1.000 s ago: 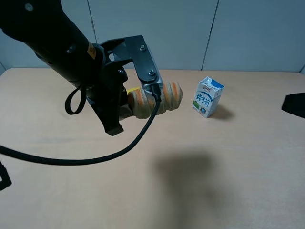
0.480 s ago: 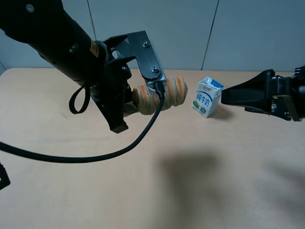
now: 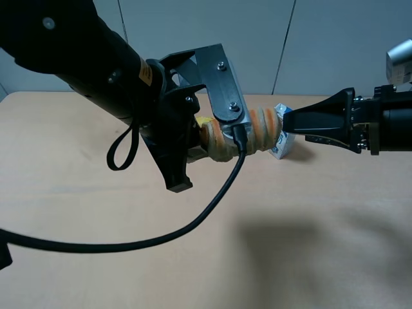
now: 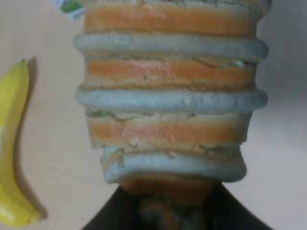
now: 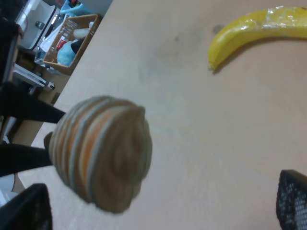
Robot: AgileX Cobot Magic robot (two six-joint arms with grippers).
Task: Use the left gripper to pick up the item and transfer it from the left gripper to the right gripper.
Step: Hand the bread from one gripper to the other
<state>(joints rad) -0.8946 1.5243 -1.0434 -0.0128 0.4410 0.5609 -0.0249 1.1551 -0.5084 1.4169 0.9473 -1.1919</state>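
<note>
The item (image 3: pixel 259 131), a ridged tan-orange bread roll, hangs in the air above the table's middle with its free end pointing right. My left gripper (image 3: pixel 207 145) is shut on its other end; in the left wrist view the roll (image 4: pixel 170 96) fills the frame, clamped in the black jaws at the bottom. My right gripper (image 3: pixel 290 122) is open, its tapered tips level with the roll's free end. In the right wrist view the roll's rounded end (image 5: pixel 103 151) sits between the two fingertips (image 5: pixel 24 208), touching neither.
A blue-and-white milk carton (image 3: pixel 281 148) stands behind the right gripper's tips, mostly hidden. A yellow banana (image 5: pixel 254 33) lies on the table (image 3: pixel 309 244) beneath the left arm. A loose black cable (image 3: pixel 193 225) droops from the left arm. A basket (image 5: pixel 72 43) sits off the table.
The left arm carried the roll to the right. The right gripper came in from the right edge, open, until its tips reached the roll's free end.
</note>
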